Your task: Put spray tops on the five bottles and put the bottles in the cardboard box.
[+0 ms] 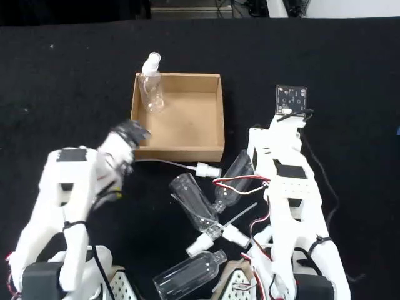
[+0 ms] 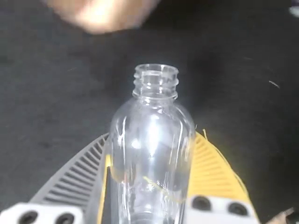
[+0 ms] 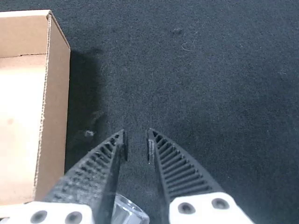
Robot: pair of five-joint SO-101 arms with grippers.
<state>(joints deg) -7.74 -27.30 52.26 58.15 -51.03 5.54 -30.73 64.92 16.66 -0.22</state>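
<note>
My left gripper (image 2: 153,137), with one grey and one yellow finger, is shut on a clear uncapped bottle (image 2: 152,140) whose threaded neck points away over the black cloth. My right gripper (image 3: 136,135) has black fingers slightly open with nothing between them, just right of the cardboard box (image 3: 28,102). The box (image 1: 187,150) holds one upright bottle with a spray top (image 1: 152,87) in its far left corner. Two clear bottles (image 1: 194,203) (image 1: 234,178) lie in front of the box. Another uncapped bottle (image 1: 190,274) lies at the front edge. Loose spray tops (image 1: 209,170) (image 1: 234,234) (image 1: 199,245) lie among them.
The left arm (image 1: 69,187) stands at the front left and the right arm (image 1: 284,181) at the front right. Red and white wires (image 1: 240,181) loop over the bottles. A blurred tan shape (image 2: 112,11) lies beyond the held bottle. Black cloth (image 1: 62,75) covers the table.
</note>
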